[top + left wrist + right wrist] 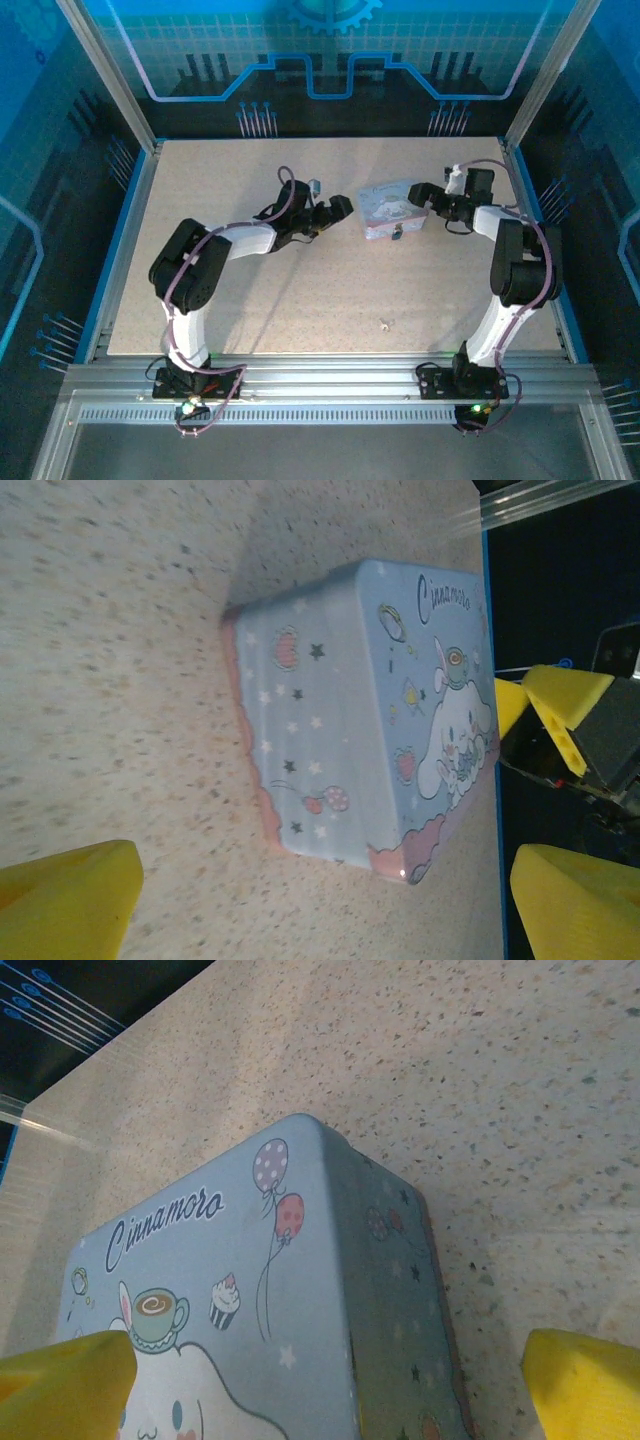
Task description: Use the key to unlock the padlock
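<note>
I have the Cinnamoroll tin (388, 210) lying lid up, right of the bench's (250, 300) middle and nearer its far edge. The 2 grippers flank it. My left gripper (342, 208) is just beside the tin's left end with its yellow fingers spread wide and holding nothing. My right gripper (420, 194) is at the right end, over the lid, also spread and empty. A small dark thing sits against the tin's near side; I take it for the padlock (397, 236), though it is too small to be sure. The key (385, 322), a pale speck, lies well apart from the tin, toward the bench's near edge.
</note>
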Motion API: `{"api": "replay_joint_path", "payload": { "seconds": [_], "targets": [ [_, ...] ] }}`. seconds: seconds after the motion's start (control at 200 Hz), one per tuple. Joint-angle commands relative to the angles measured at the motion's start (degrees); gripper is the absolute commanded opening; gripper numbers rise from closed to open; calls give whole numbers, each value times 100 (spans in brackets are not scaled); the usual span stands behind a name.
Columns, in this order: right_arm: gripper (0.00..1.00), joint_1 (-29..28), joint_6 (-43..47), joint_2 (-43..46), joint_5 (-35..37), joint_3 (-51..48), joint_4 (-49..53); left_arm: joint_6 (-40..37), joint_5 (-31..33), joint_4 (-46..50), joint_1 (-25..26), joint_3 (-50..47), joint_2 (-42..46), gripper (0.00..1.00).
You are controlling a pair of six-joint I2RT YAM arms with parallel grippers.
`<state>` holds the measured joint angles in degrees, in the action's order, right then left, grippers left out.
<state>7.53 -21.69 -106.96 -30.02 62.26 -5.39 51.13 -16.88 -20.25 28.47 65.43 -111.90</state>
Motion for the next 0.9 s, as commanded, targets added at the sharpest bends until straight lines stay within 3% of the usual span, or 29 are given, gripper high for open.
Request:
{"api": "replay_joint_path", "payload": {
  "seconds": [0.0,0.38,0.895],
  "targets": [
    [100,-6,-12,-260,-636,375,169,194,-187,-86,143,522,-436,95],
    [96,-172,90,-471,-1235,553,414,334,-409,24,280,1367,-1228,94],
    [95,-749,-60,510,-1232,-484,126,4,-372,199,223,990,-741,94]
  ]
}}
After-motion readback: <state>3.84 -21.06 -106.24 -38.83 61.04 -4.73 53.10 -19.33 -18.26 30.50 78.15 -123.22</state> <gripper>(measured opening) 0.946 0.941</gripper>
